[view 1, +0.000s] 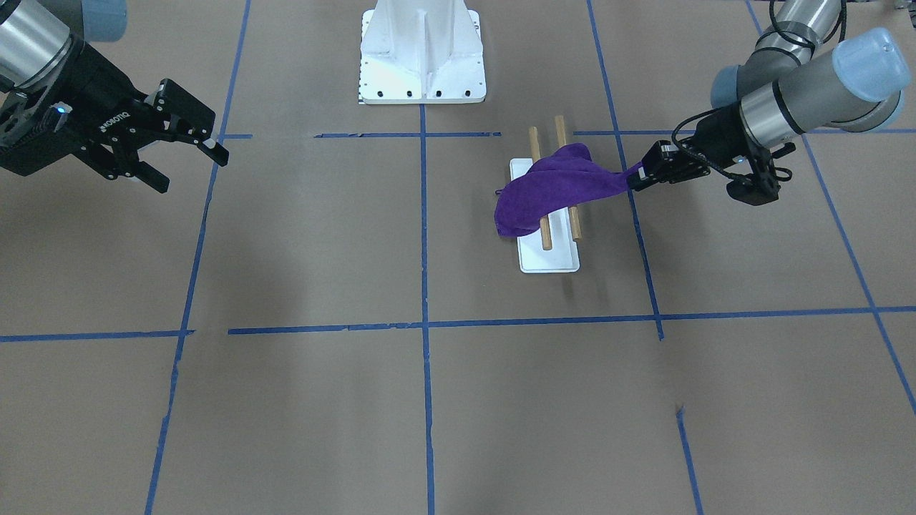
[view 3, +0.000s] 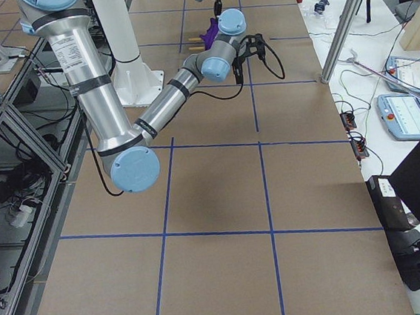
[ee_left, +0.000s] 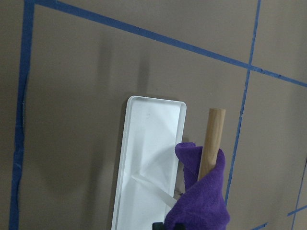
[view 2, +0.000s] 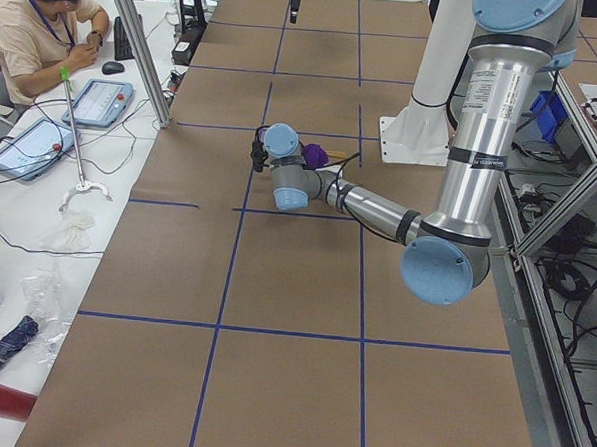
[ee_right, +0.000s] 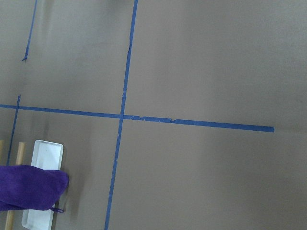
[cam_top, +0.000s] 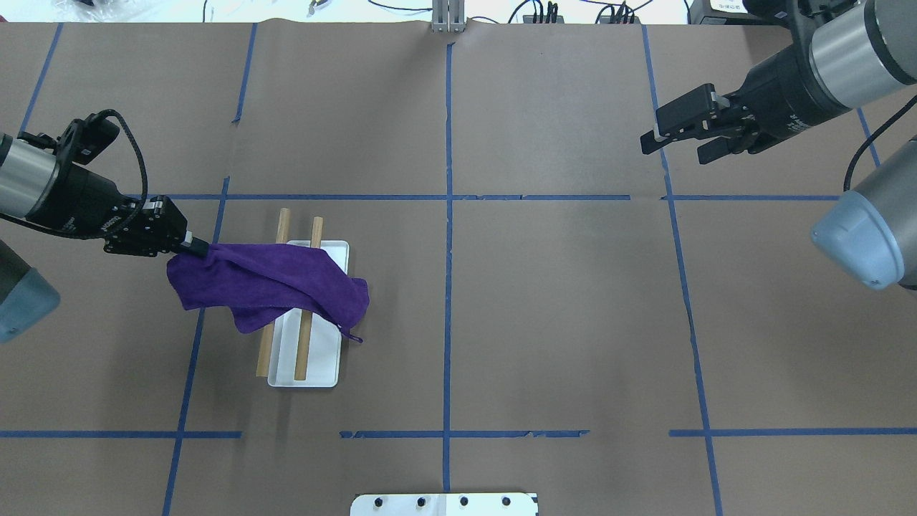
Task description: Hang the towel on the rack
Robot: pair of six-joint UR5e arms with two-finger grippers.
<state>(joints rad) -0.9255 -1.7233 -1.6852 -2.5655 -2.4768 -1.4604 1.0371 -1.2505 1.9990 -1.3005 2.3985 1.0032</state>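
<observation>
- Purple towel (view 1: 551, 193) is seen in the front-facing view laid across both wooden dowels of the rack (view 1: 547, 261). One corner is gripped by the clenched left hand (view 1: 637, 179), just beside the rack. The right hand (view 1: 192, 170) is held released, fingers spread, well apart from the rack above the brown counter (view 1: 322, 250). A white pedestal (view 1: 422, 50) stands at the robot's side of the rack.
- Overhead, the rack is placed left of the counter's middle. The towel is stretched from the left hand over both dowels, and its right end hangs past the white base. The right hand is kept far off to the right, gripping nothing.
- From the two side views, only a scrap of purple is made out by the far arm or behind the near one.
- At the left wrist, bunched towel is seen against one dowel (ee_left: 211, 143), with the white base alongside.
- At the right wrist, the towel's end and the base are caught in the lower left corner.
</observation>
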